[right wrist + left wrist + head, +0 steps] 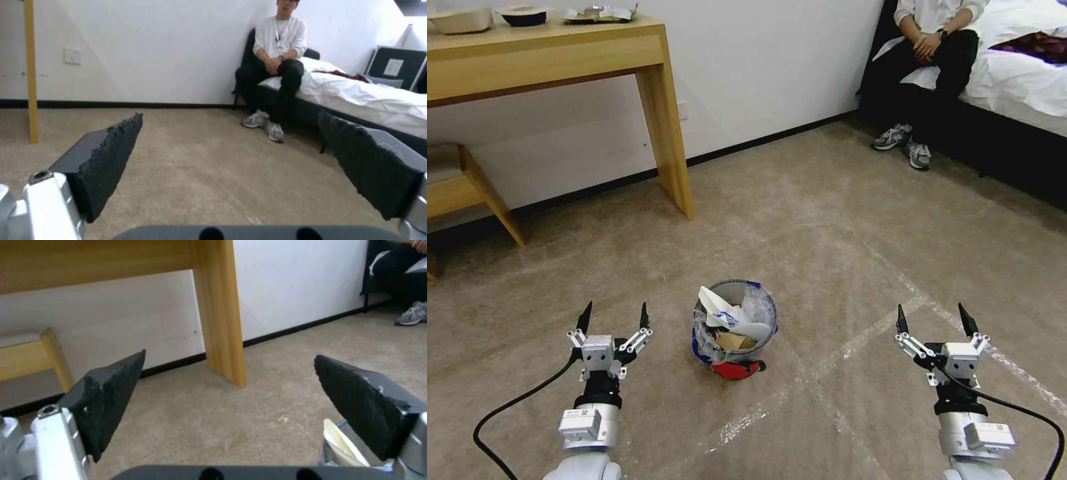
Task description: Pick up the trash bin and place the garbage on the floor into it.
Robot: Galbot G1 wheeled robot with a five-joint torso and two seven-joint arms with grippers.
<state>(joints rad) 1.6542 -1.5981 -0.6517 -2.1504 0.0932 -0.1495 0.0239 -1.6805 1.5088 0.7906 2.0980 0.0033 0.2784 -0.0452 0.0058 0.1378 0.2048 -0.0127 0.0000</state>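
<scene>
The left gripper (614, 316) is held low over the floor (840, 220), with its two black fingers (111, 396) spread wide apart and nothing between them. It points ahead, toward the wall. The right gripper (932, 316) is on the other side at about the same height. Its fingers (106, 160) are wide apart too, and it holds nothing.

Between the two arms, a bit ahead of them, sits the trash bin (734, 330). It is small and round with a grey rim and a red piece of litter against its base, and it stands upright on the carpet. A crinkly clear bag with blue marks lines it and puffs out over the rim. Inside is the garbage (730, 320): white paper pokes up and something brown lies under it. Neither gripper touches the bin. From the left wrist view, one edge of the bin (338, 446) peeks in just beside one finger.

The floor is beige-brown carpet. Pale white tape lines (854, 347) cross it near the bin and run under the right gripper.

Farther off on the left is a wooden desk (547, 57) against the white wall, and its leg comes down to the carpet. Some dishes (524, 15) sit on top. A low wooden stool (467, 187) is beside it. On the far right is a bed (1020, 73) with white sheets.
</scene>
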